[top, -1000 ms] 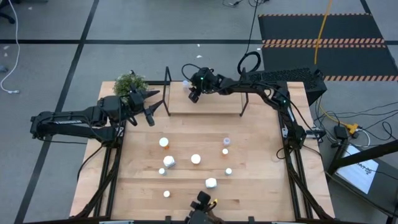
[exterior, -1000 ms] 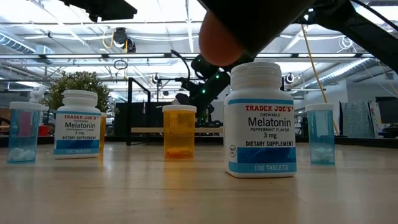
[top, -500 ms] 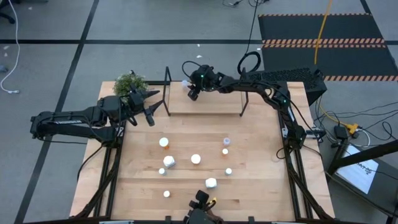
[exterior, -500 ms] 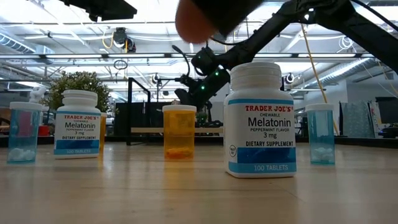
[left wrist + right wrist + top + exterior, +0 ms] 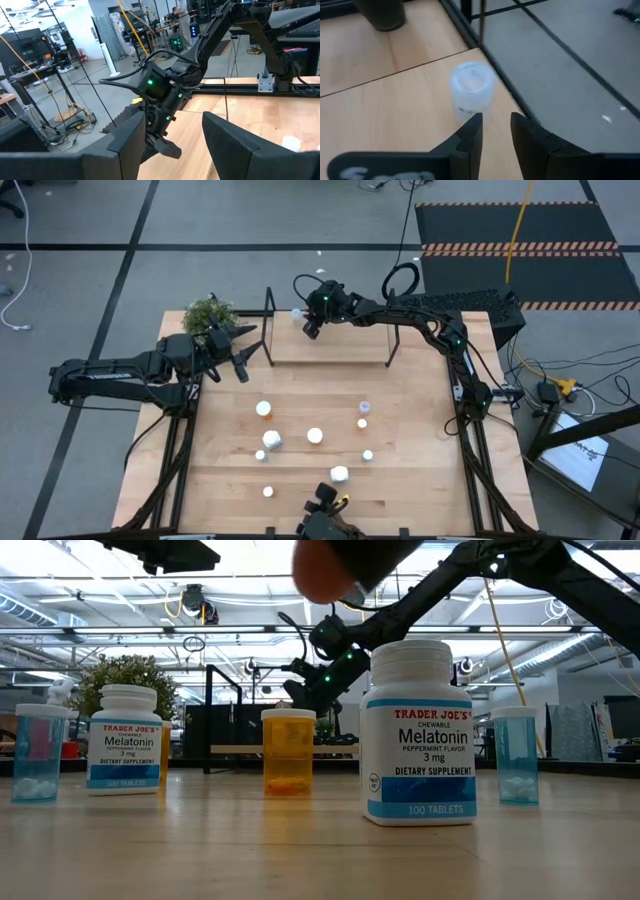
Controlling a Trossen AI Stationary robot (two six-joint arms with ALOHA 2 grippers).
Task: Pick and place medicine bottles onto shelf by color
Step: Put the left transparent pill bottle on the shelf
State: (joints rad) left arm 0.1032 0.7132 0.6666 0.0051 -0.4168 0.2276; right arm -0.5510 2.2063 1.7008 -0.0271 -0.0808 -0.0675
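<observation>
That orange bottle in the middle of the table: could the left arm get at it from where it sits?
Probably yes. The left gripper hangs open near the shelf, and bare tabletop lies between it and the orange bottle; nothing stands between.

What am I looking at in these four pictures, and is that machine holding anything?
It's a robot with two dark arms at a wooden table. One picture looks straight down, one looks level across the tabletop, and two come from cameras on the wrists. Small medicine bottles stand on the table, including a Trader Joe's melatonin bottle and an orange bottle. The right gripper is over the far shelf, its fingers apart and empty, just to the right of a pale bottle standing there. The left gripper waits open beside a small plant, holding nothing.
</observation>
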